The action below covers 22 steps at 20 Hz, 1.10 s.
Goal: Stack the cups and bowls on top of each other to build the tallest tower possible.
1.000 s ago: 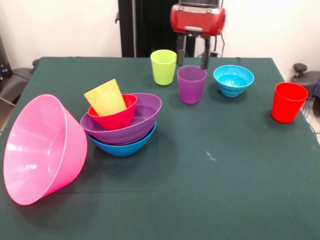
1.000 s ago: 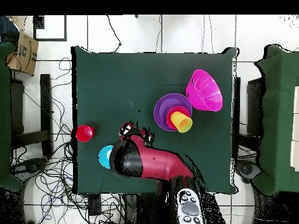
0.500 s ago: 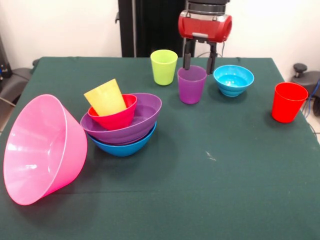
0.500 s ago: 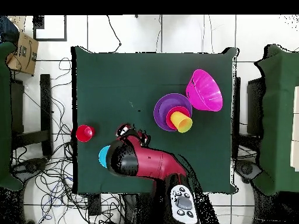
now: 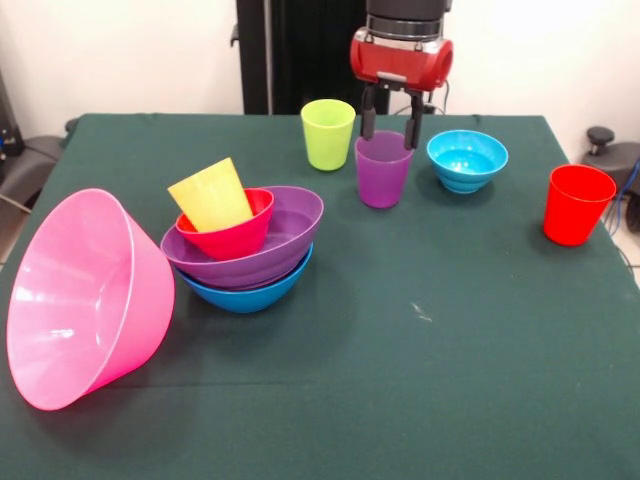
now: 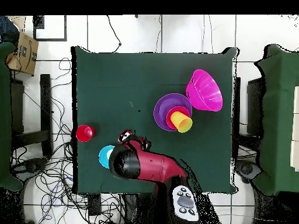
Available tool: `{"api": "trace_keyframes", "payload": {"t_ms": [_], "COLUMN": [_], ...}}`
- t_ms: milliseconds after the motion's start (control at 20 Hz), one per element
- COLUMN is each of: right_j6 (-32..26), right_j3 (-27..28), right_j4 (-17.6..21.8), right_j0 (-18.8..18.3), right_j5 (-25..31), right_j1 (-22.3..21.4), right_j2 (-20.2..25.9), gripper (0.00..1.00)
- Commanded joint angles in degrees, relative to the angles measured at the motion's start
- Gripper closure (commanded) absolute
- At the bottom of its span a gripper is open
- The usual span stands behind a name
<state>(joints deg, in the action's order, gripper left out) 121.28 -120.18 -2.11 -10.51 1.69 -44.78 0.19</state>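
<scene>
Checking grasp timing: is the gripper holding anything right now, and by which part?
Nothing held: the open gripper hovers near the purple cup's rim, fingers apart.

Red and black arm enters from top centre-right of the front view, wrist vertical. Hand (image 5: 386,124) points straight down, its two dark fingers (image 5: 367,118) spread apart, nothing clamped between them. In the overhead view the red forearm (image 6: 153,166) lies low in the frame, reaching up-left, covering the hand.
</scene>
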Motion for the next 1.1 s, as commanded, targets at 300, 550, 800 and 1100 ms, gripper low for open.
{"api": "trace_keyframes", "payload": {"t_ms": [300, 550, 800, 1100], "right_j6": [11.51, 11.39, 10.18, 10.34], "right_j3": [-4.08, -3.06, -1.52, -1.35], "right_j4": [-2.93, -3.44, -2.77, -2.91], "right_j0": [1.23, 2.16, 1.19, 1.4], "right_j5": [-0.08, -1.36, -2.47, -2.67], "right_j1": [2.91, 4.31, 6.09, 6.38], "right_j2": [3.28, 2.05, 1.82, 1.64], "gripper": [0.0, 0.0, 0.0, 0.0]}}
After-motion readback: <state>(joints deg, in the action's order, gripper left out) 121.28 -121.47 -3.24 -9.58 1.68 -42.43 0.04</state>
